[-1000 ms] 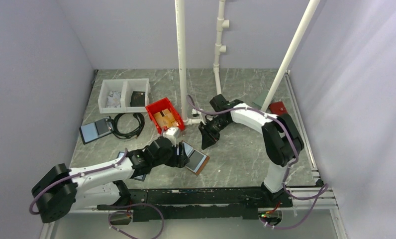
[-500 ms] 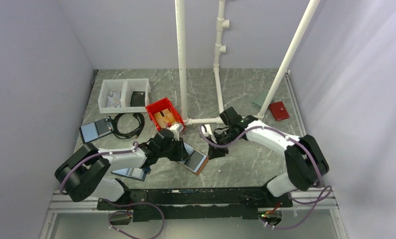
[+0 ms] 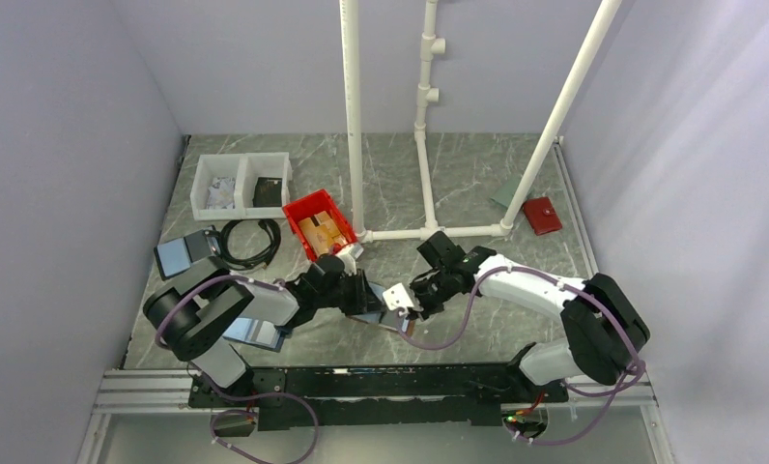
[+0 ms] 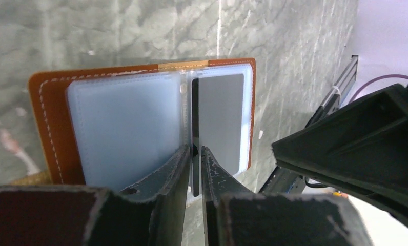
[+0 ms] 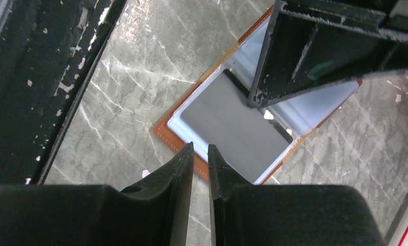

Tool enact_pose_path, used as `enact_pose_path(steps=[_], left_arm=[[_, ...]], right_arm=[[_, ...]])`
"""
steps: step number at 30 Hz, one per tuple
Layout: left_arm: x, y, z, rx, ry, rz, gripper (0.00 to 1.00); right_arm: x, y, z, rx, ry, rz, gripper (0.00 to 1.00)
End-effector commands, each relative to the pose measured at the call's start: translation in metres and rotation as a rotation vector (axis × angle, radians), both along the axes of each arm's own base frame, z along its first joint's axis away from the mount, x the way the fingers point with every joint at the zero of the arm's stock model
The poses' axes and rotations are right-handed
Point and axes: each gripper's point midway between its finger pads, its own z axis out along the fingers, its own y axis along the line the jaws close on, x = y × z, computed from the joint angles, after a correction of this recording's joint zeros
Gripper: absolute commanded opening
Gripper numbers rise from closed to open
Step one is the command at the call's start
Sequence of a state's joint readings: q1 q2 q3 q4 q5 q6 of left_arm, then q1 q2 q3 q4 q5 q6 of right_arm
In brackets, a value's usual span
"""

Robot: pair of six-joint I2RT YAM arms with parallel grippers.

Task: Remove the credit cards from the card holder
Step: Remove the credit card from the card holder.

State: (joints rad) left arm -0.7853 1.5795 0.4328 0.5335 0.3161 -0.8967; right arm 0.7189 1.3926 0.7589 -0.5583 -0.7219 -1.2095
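The card holder [image 4: 48, 118] lies open on the marble table, with a brown stitched border, a pale blue panel [image 4: 125, 128] and a dark grey panel [image 4: 220, 123]. In the top view only a sliver of it [image 3: 371, 315] shows under both grippers. My left gripper [image 4: 196, 154] is closed to a slit with its tips down on the holder's middle fold; it also shows in the top view [image 3: 364, 296]. My right gripper [image 5: 201, 154] is closed and empty, just above the holder's brown edge [image 5: 163, 128] beside the grey panel [image 5: 227, 123]. In the top view it [image 3: 407, 311] meets the left one.
A red bin [image 3: 320, 224], a white two-part tray [image 3: 242, 184] and a black cable coil [image 3: 248, 242] stand at the back left. Two blue-edged folders [image 3: 183, 253] [image 3: 255, 333] lie left. A red wallet [image 3: 541, 215] lies far right. White pipe frame [image 3: 429, 232] crosses behind.
My right arm has swung forward and left, down from near the pipe frame to the holder's right edge. My left arm has shifted, its gripper staying on the holder.
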Motion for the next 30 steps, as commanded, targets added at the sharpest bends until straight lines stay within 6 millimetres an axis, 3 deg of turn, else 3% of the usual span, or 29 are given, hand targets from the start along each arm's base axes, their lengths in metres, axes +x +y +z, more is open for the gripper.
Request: enact_pose_path(steps=[1,14,30], left_arm=[[-0.015,-0.013,-0.006,-0.026,0.057,-0.024,0.22],[-0.003,-0.008,0.02,-0.022,0.002,0.051,0.31],[-0.006,-0.012,0.005,-0.005,0.052,0.033,0.37]], right_arm=[[0.009,-0.001,-0.01,-0.034,-0.135,0.059,0.19],[0.012,-0.01,-0.03,-0.131,-0.217,0.091,0.19],[-0.001,-0.02,-0.049,-0.252,-0.262,0.195,0.19]])
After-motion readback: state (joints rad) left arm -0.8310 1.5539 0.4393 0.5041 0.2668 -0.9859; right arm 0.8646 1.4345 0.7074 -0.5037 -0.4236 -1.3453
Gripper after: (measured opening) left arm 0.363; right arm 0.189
